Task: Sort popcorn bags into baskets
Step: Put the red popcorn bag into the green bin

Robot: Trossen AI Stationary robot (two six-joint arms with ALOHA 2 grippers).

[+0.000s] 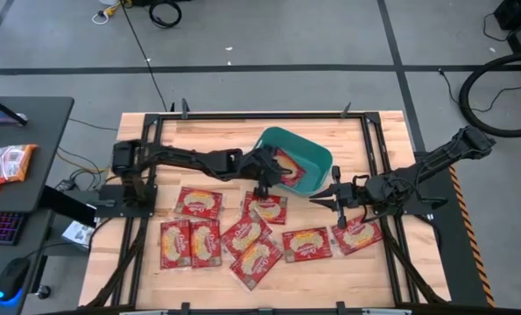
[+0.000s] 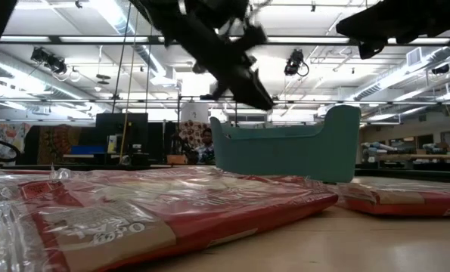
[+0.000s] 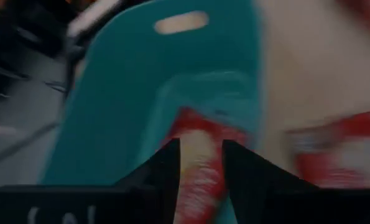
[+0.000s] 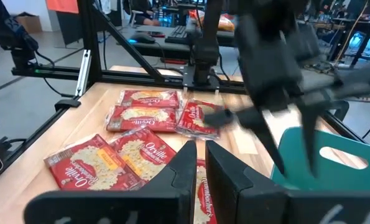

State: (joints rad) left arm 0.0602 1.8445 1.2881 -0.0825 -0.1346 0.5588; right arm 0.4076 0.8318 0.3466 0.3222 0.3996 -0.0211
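The teal basket (image 1: 311,150) stands on the far middle of the table, with one red popcorn bag (image 1: 288,166) lying inside it. That bag also shows in the left wrist view (image 3: 200,140), beyond the fingers. My left gripper (image 1: 269,179) (image 2: 256,94) hovers at the basket's near-left rim, open and empty (image 3: 200,163). In the low view it hangs clear above the basket. My right gripper (image 1: 320,199) is just right of the basket, shut and empty (image 4: 201,155), above a flat bag (image 4: 203,186). Several more bags (image 1: 245,232) lie flat along the near half.
Black frame rails (image 1: 155,157) run along the table's left and right sides and its far edge. A dark desk (image 1: 15,166) with a keyboard, a mouse and more packets stands to the left. A person (image 2: 204,142) shows far behind the table in the low view.
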